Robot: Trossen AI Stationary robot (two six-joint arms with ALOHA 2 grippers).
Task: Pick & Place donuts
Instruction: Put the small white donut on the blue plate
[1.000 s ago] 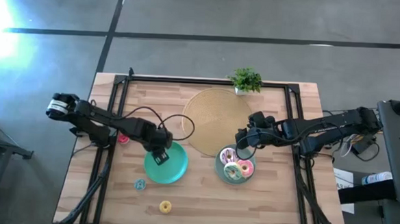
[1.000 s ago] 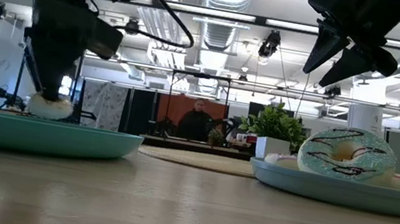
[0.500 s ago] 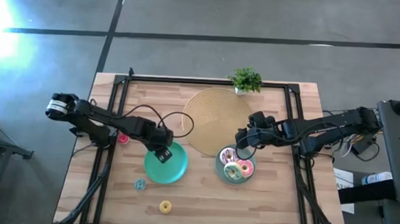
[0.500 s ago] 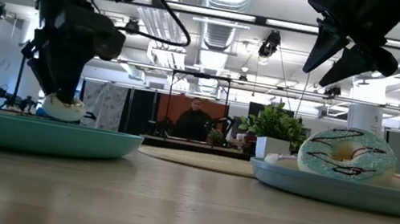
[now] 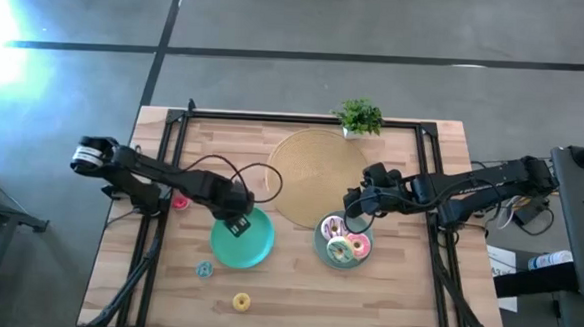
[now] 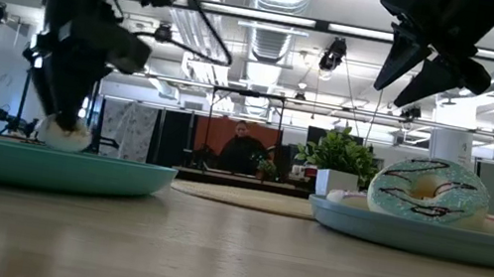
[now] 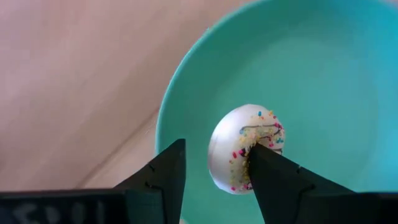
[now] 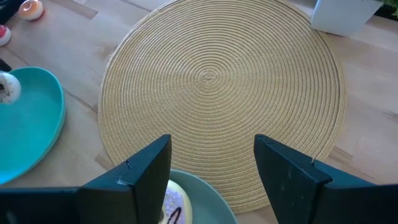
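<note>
cream donut (image 7: pixel 244 149) in left tool (image 7: pixel 211 171): wrist and low views only, hidden from high.

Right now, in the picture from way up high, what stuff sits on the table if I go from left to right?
Red-orange donut → blue donut → teal plate under the left end effector → tan mat → grey-green plate with three bigger donuts → right end effector hanging open.
</note>
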